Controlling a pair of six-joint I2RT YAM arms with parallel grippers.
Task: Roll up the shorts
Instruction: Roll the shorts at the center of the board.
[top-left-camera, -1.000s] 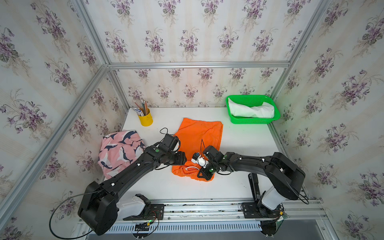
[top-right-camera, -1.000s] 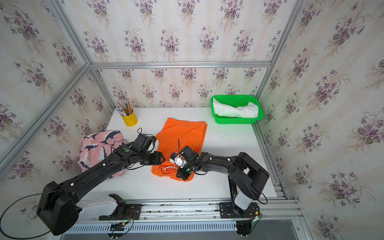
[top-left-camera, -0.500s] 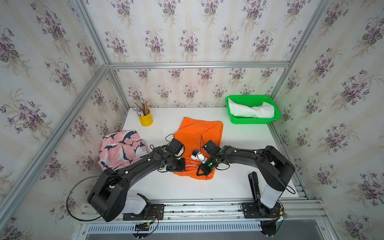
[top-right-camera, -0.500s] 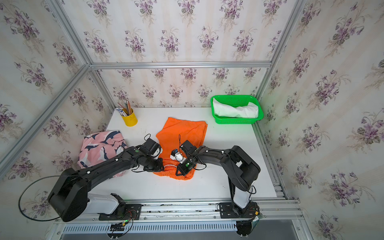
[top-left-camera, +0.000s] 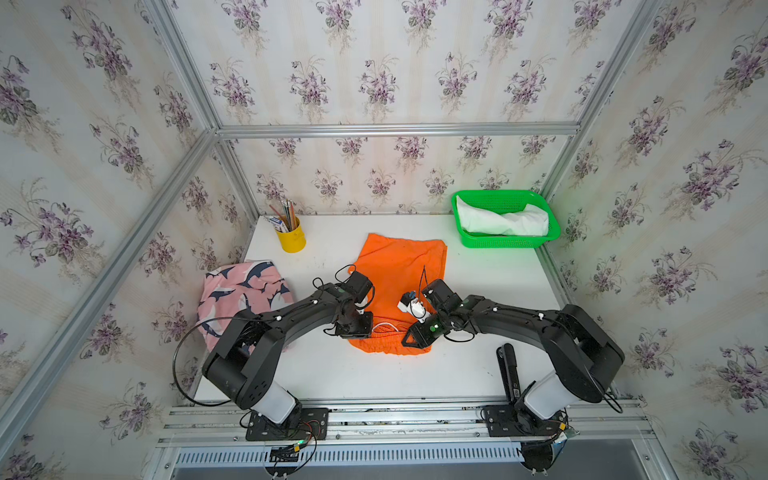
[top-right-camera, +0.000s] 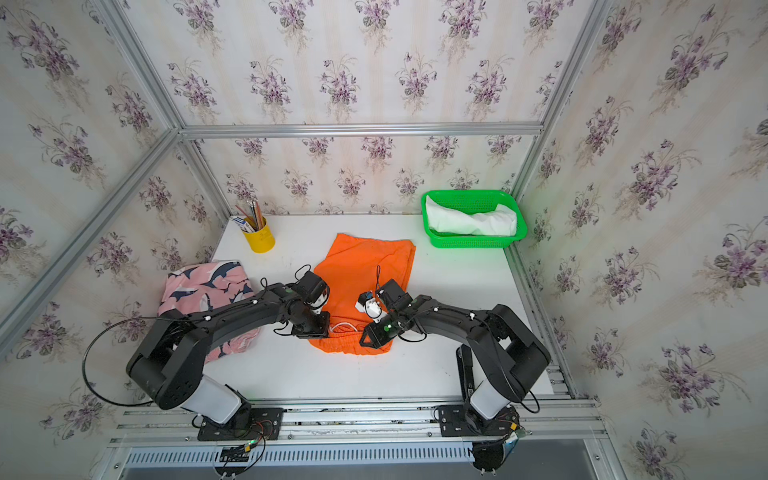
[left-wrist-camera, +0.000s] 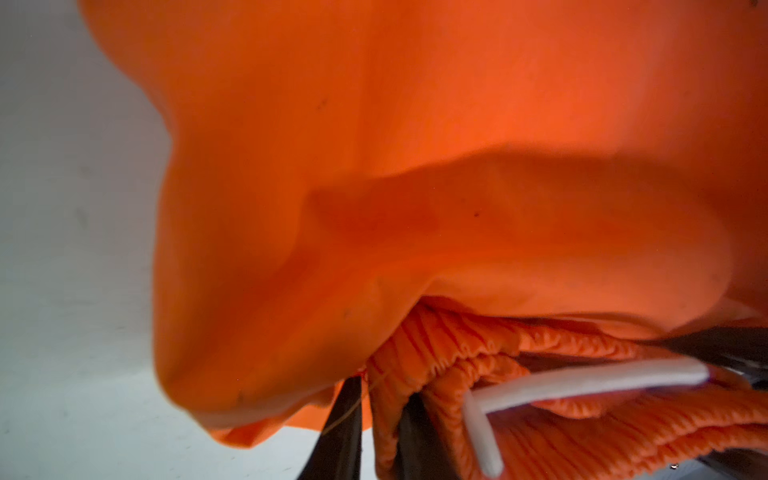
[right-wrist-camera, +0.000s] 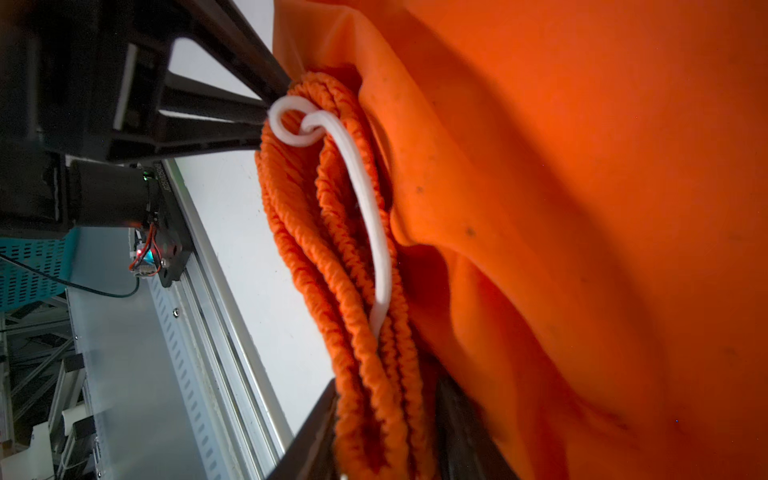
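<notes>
The orange shorts (top-left-camera: 399, 270) (top-right-camera: 365, 270) lie flat mid-table, their gathered waistband (right-wrist-camera: 353, 332) at the near edge, folded over on itself. My left gripper (top-left-camera: 353, 333) (left-wrist-camera: 380, 424) is shut on the waistband's left end. A white drawstring (left-wrist-camera: 582, 378) loops beside it. My right gripper (top-left-camera: 409, 343) (right-wrist-camera: 386, 432) is at the right end, open, with the bunched waistband loose between its fingers. Pink shark-print shorts (top-left-camera: 241, 291) lie crumpled at the left edge. White shorts (top-left-camera: 503, 222) sit in the basket.
A green basket (top-left-camera: 498, 243) stands at the back right corner. At the back left is a yellow cup (top-left-camera: 293, 241) of pencils. Aluminium frame rails and papered walls close in the table on three sides.
My left gripper has closed on the left end of the waistband. The right gripper's jaws have widened around the right end. The left arm has come down, and the right has moved slightly outward.
</notes>
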